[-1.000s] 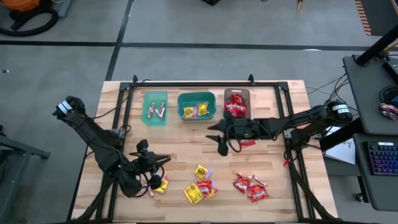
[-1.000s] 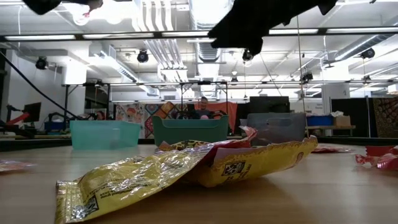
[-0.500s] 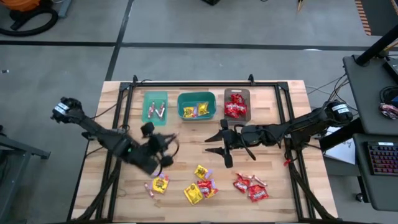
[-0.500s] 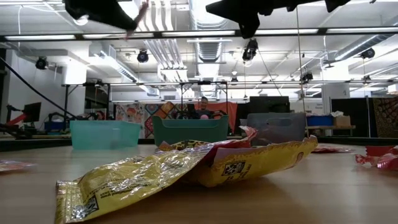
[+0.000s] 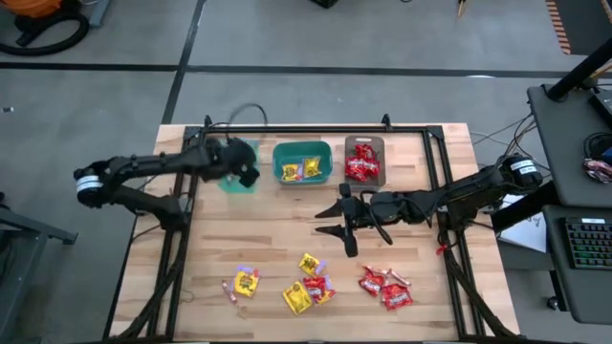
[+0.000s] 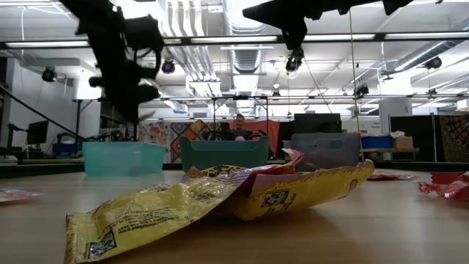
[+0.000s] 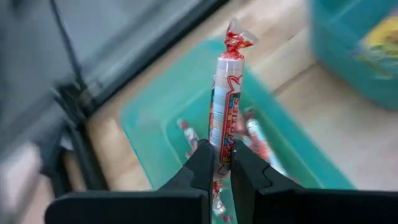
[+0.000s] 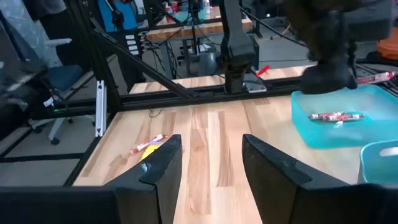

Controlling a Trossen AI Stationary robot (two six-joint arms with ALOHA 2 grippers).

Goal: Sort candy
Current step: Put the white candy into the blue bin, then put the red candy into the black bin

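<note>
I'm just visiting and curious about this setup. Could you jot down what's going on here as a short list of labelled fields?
Left gripper: shut on a candy stick, above the light teal bin
Right gripper: open, empty, mid-table
Middle teal bin: yellow packets
Grey-brown bin: red packets
Loose candy: yellow and red packets on the table's near side

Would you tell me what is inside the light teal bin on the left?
A few pinkish-tan sticks lie in the teal bin. The left pincer, holding another stick above it, hides part of the floor, so no count is possible.
</note>
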